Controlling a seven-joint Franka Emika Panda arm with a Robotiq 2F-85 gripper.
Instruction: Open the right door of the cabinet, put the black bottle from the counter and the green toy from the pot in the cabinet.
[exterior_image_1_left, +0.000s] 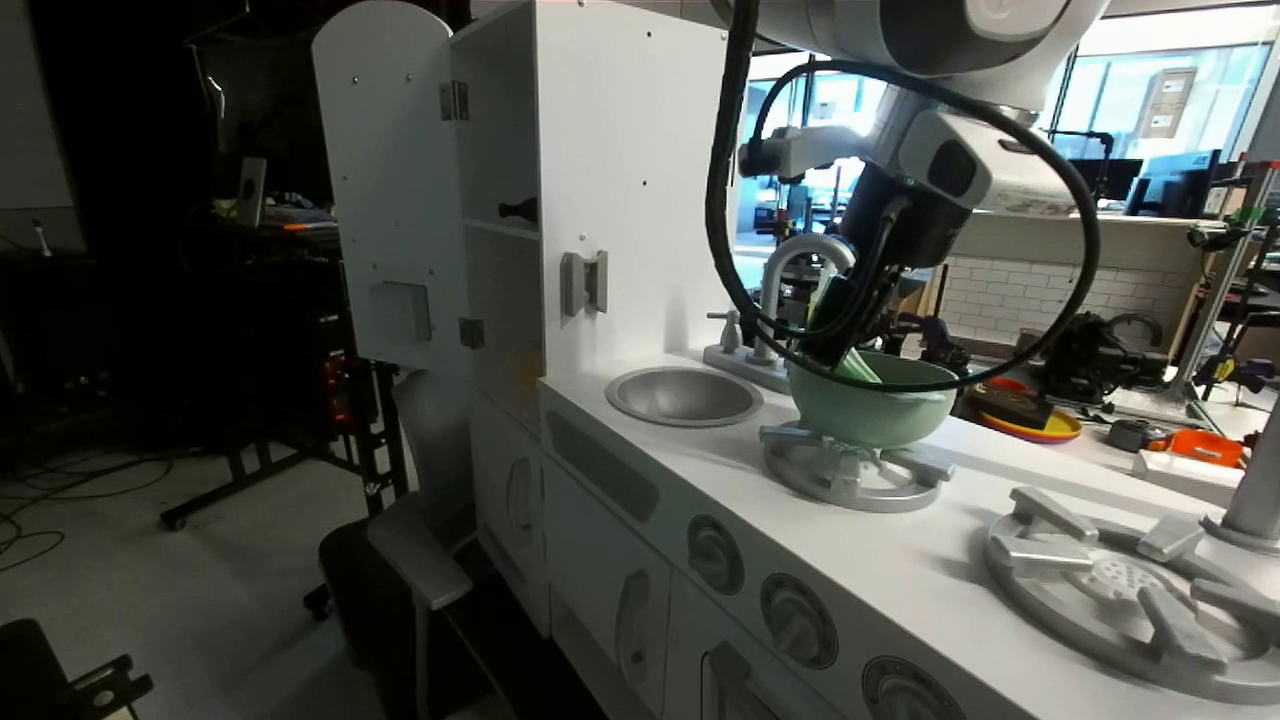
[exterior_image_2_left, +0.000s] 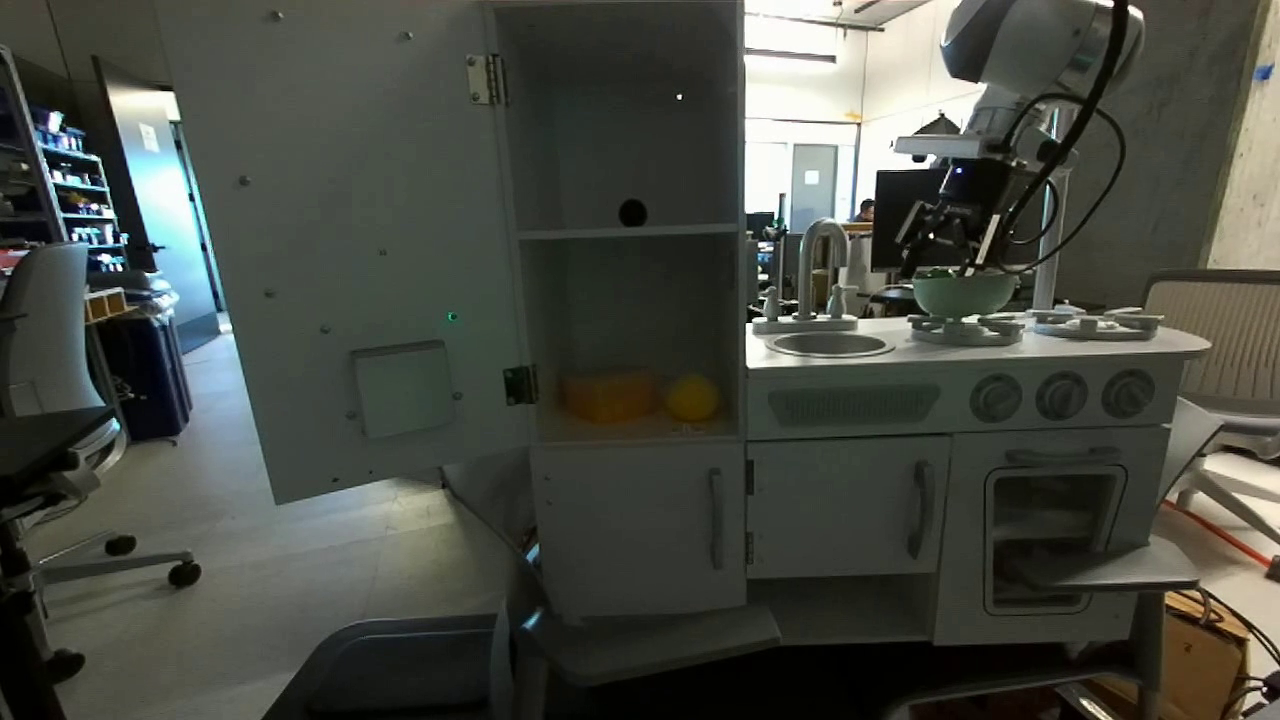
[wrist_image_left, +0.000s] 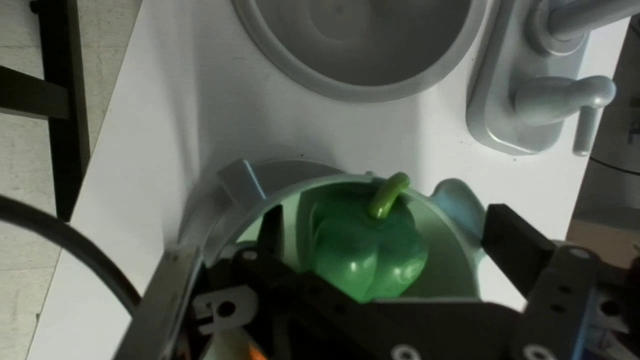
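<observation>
The door (exterior_image_2_left: 350, 250) of the cabinet (exterior_image_1_left: 625, 180) stands wide open. The black bottle (exterior_image_1_left: 520, 209) lies on its side on the cabinet's middle shelf; in an exterior view its round end (exterior_image_2_left: 632, 212) shows. The pale mint pot (exterior_image_1_left: 880, 405) sits on a burner on the white counter (exterior_image_1_left: 900, 560). The green toy, a bell pepper (wrist_image_left: 370, 245) with a light green stem, rests inside the pot. My gripper (wrist_image_left: 385, 227) is open over the pot, one finger inside the rim, the other outside it, the pepper between them. Its fingers (exterior_image_2_left: 945, 260) point down at the pot.
The sink (exterior_image_1_left: 685, 395) and the tall faucet (exterior_image_1_left: 775, 290) stand beside the pot on the cabinet side. A second burner (exterior_image_1_left: 1120, 590) lies on the other side. An orange item (exterior_image_2_left: 608, 395) and a yellow ball (exterior_image_2_left: 692, 398) rest in the cabinet's lower compartment. A cable loops round the arm.
</observation>
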